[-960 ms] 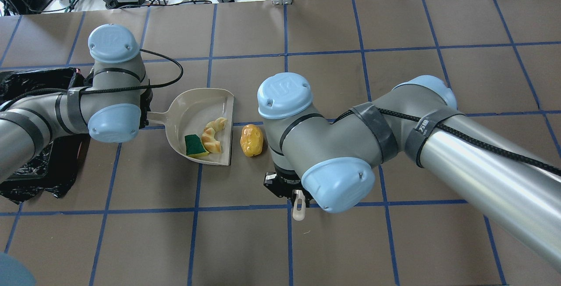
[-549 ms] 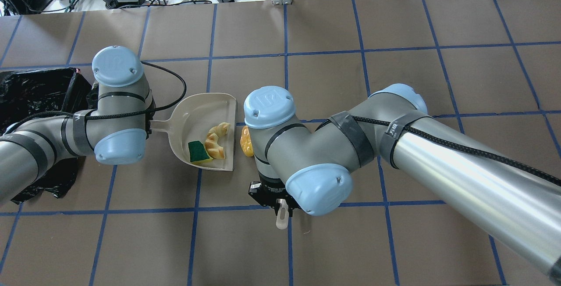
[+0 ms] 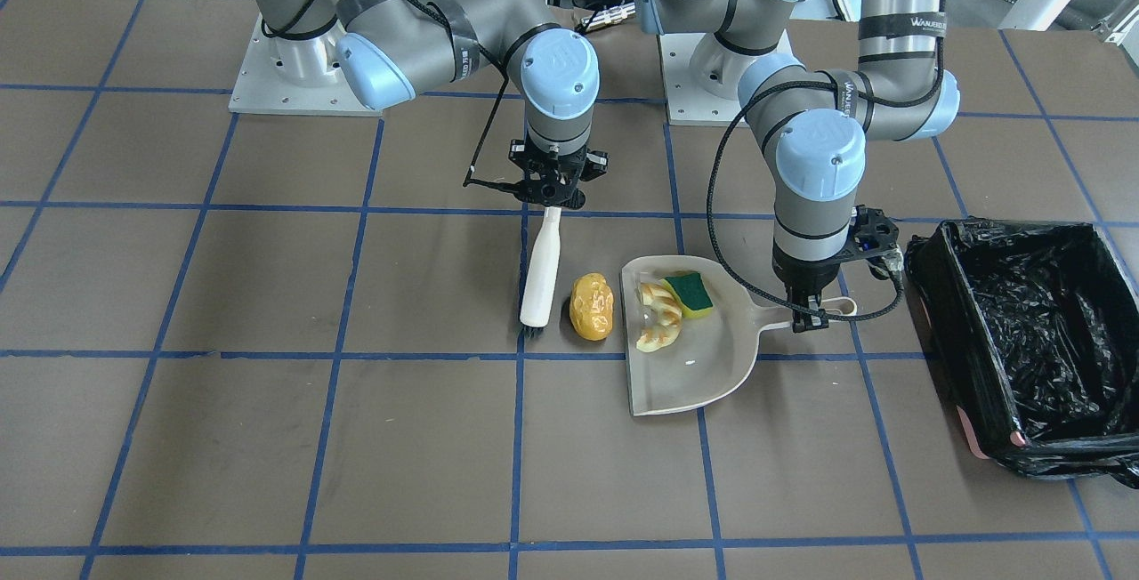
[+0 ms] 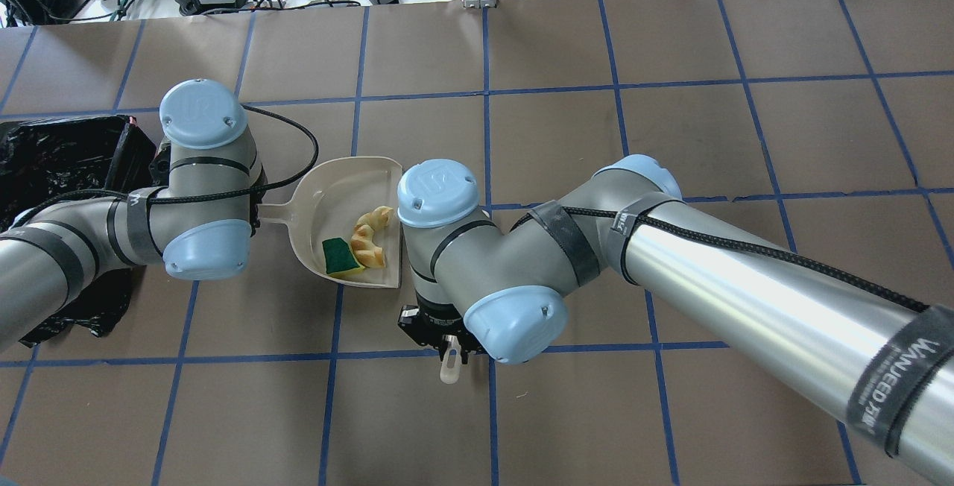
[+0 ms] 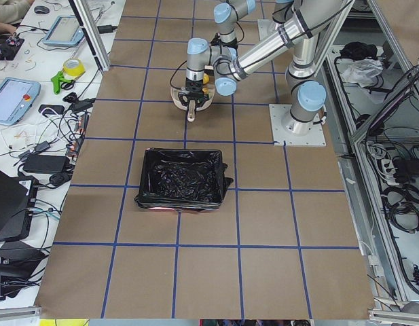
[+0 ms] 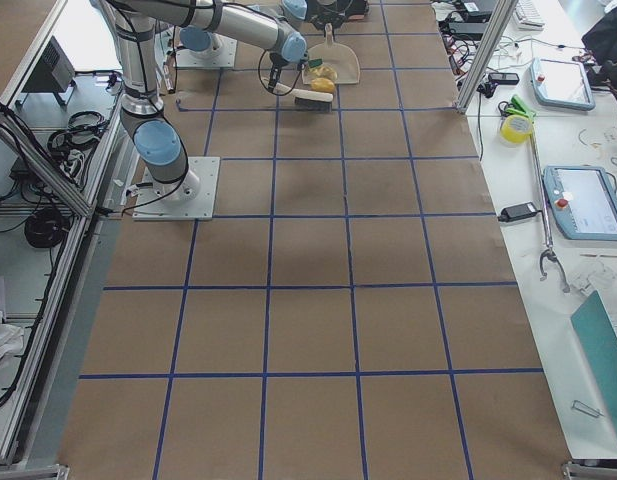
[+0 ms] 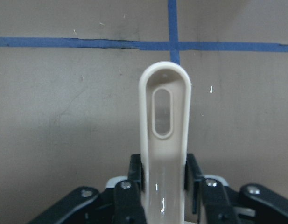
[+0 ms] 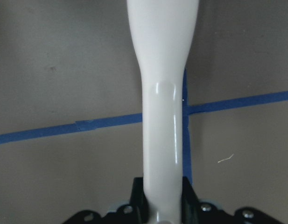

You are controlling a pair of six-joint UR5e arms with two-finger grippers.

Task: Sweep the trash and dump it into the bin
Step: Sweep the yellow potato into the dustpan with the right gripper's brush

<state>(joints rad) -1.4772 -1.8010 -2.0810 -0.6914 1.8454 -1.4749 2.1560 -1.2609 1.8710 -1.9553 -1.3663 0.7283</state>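
While the croissant point(image 3: 660, 317) and sponge point(image 3: 690, 293) lie inside the dustpan point(image 3: 703, 371), the potato point(image 3: 592, 305) sits on the table point(image 3: 267, 429) near its middle, between the pan's open lip and the bristles of the brush point(image 3: 541, 273). The left gripper point(image 3: 808, 322) is clamped on the dustpan handle, and the right gripper point(image 3: 553, 202) is clamped on the brush handle. The bin point(image 3: 943, 358) stands on the table on the robot's left.

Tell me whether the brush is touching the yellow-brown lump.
Apart. The front-facing view shows a strip of bare table between the brush and the lump, which lies just outside the dustpan.
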